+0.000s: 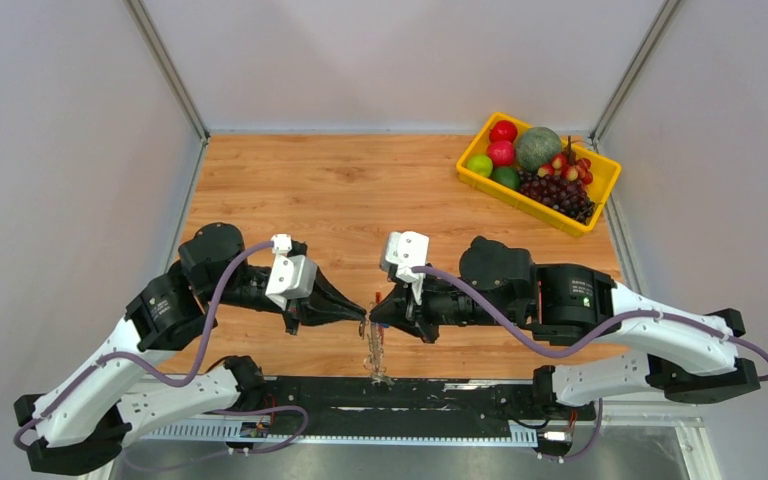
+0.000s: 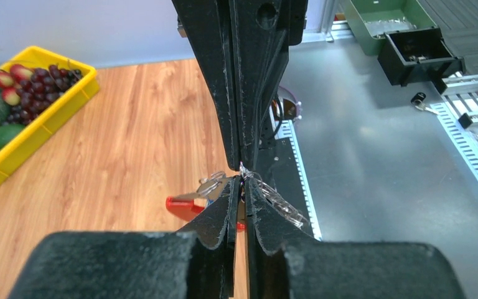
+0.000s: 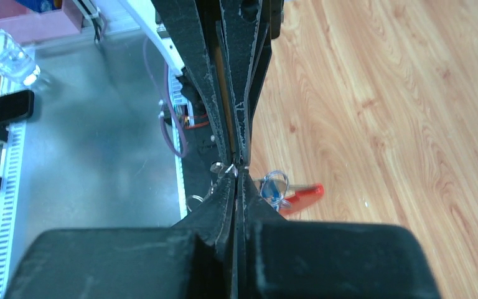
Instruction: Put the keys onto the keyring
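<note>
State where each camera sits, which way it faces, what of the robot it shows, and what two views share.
Top external: above and behind the arm bases, looking down on the table; left arm and right arm show.
Left wrist: on the left arm, facing the right arm's jaws; own jaws at bottom.
Right wrist: mirrored, facing the left arm's jaws; own jaws at bottom.
Shared: both wrist views show the red keyring.

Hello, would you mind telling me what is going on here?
The black left gripper and right gripper meet tip to tip above the near part of the wooden table. A small keyring with a red plastic part hangs between them. The right gripper is shut; which gripper actually holds it is unclear.
</note>
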Available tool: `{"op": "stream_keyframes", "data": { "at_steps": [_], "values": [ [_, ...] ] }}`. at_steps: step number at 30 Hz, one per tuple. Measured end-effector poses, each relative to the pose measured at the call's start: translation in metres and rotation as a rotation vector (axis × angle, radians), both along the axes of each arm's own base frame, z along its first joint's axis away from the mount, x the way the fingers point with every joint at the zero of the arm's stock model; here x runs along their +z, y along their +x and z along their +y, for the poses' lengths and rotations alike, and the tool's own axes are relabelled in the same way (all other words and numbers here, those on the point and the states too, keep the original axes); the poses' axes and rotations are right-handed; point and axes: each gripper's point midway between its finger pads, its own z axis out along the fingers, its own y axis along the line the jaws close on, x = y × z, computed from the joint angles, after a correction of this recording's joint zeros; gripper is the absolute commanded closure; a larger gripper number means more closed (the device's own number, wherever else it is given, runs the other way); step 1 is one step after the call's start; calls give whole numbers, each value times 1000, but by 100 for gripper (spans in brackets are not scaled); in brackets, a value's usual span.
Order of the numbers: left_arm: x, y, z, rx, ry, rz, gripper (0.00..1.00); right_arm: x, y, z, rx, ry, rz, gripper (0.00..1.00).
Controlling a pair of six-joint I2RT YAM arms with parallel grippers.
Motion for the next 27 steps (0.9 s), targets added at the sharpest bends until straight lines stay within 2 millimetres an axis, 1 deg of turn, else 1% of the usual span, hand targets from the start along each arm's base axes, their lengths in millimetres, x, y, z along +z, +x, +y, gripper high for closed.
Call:
{"op": "stream_keyframes", "data": {
  "at_steps": [7,12,14,16,17,19,24,27],
  "values": [
    [13,1,-1,10,-63,-28,87,13,3,-1,-9,68,-32,100],
    [15,3,-4,15,-75,-25,86,15,6,-4,-15,83,-62,100],
    [16,4,-5,16,-76,-22,84,16,7,-6,-18,89,-71,100],
    [16,5,-6,16,-78,-21,80,17,8,-7,-20,95,-79,100],
    [16,5,-6,15,-79,-21,74,17,8,-7,-21,97,-82,100],
    [17,5,-7,15,-81,-19,71,19,9,-8,-23,101,-89,100],
    [17,5,-7,13,-81,-15,69,22,10,-9,-27,112,-101,100],
    [17,4,-6,13,-82,-16,70,25,11,-9,-30,120,-106,100]
  ]
}}
